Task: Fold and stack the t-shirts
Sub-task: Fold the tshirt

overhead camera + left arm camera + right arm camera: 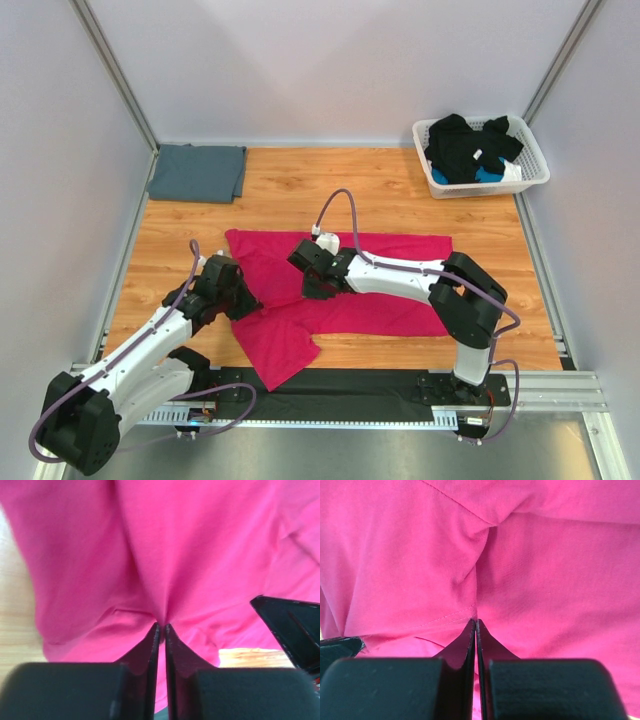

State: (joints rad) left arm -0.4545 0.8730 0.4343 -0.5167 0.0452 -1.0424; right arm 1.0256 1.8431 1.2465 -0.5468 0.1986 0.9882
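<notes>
The magenta-pink t-shirt (400,252) lies spread across the middle of the wooden table, with its near left part bunched and hanging toward the front edge. My left gripper (241,300) is at the shirt's left edge. In the left wrist view it (162,625) is shut on a pinched fold of the pink cloth (165,555). My right gripper (312,286) is at the shirt's middle left. In the right wrist view it (476,621) is shut on a stitched hem fold (420,555). The slate blue-grey t-shirt (198,172) lies folded flat at the far left corner.
A white lattice basket (540,160) with dark clothes (465,148) stands at the far right corner. Grey walls close in the table on three sides. A black strip (330,385) runs along the near edge between the arm bases.
</notes>
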